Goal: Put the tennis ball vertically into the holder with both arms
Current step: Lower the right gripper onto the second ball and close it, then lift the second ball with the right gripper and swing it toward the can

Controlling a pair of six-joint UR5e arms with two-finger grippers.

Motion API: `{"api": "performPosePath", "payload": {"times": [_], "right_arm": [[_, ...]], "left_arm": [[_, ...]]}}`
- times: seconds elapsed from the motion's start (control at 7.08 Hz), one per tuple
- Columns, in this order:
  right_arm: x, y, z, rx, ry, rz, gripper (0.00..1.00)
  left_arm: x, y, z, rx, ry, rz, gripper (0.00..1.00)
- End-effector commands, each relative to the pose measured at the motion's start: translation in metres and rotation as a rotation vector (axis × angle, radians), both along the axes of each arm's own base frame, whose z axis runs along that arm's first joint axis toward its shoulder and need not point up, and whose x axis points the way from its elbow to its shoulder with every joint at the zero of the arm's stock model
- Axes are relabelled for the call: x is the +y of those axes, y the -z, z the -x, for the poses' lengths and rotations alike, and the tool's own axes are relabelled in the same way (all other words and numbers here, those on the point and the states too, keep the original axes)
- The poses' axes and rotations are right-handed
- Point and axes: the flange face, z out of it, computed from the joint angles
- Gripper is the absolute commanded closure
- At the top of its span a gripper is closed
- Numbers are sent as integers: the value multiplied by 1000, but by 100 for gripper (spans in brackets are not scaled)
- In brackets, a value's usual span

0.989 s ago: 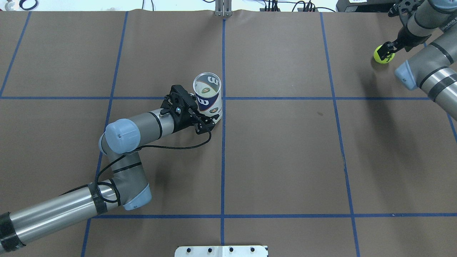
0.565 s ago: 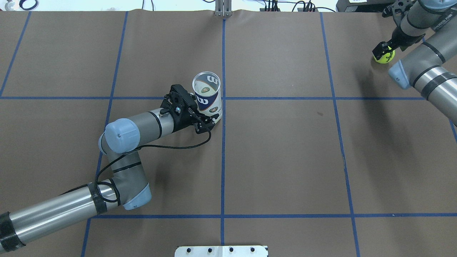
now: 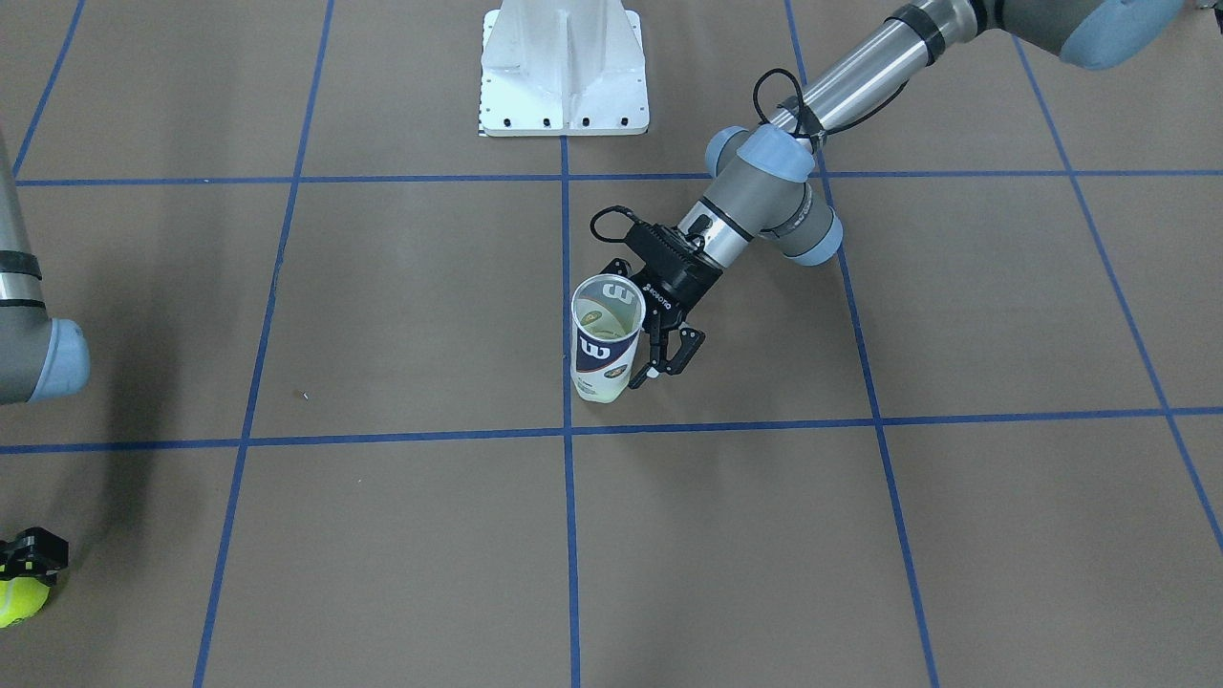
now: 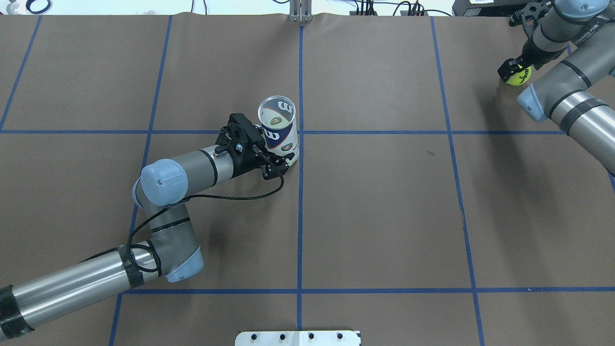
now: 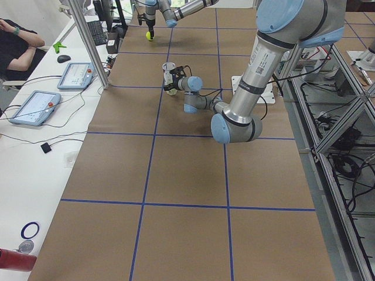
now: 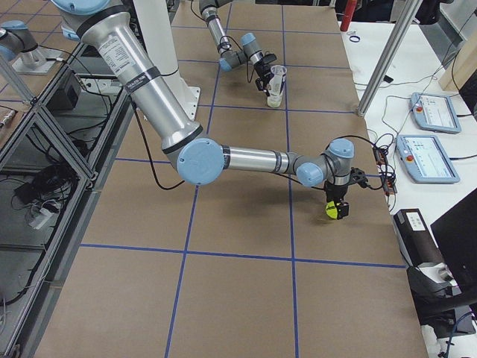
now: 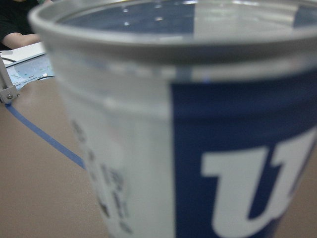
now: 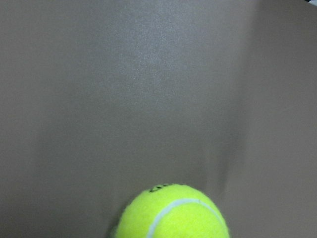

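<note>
Yellow tennis ball (image 4: 520, 77) far from holder (image 4: 280, 132)

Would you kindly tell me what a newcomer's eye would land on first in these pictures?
Probably the fluorescent yellow-green fuzzy tennis ball, under the right gripper at the far right corner of the brown table. Next comes the clear plastic tennis-ball can with its navy and white label. It stands upright and open-topped near the table's centre, with the open left gripper around it.
</note>
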Motion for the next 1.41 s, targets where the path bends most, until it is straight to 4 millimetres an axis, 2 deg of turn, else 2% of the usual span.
{"api": "performPosePath", "payload": {"times": [0.0,0.14,0.28,0.42,0.57,0.71,0.85,0.99,1.13,1.27], "right_arm": [[-4,8,2,-5,0,-12,99],[-13,33,1,-18,-4,-49,100],[-37,84,-16,-42,-39,-91,100],[-46,127,-16,-53,-48,-101,100],[-53,178,-10,-114,-82,-96,100],[-46,241,3,-262,-152,-45,100],[-22,301,13,-349,-181,18,100],[16,361,39,-371,-176,63,100],[52,411,61,-439,-183,104,100],[78,439,75,-500,-193,141,100]], "left_arm": [[1,0,0,0,-1,0,1],[0,-1,0,-2,1,1,1],[-1,-1,1,-2,2,1,1],[0,-6,1,-6,1,3,1],[0,-5,2,-5,1,2,1],[0,-5,2,-5,1,2,1],[0,-5,2,-5,1,2,1],[2,-4,1,-1,-3,5,1],[3,-4,0,1,-5,8,1],[4,-4,-1,2,-6,9,1]]}}
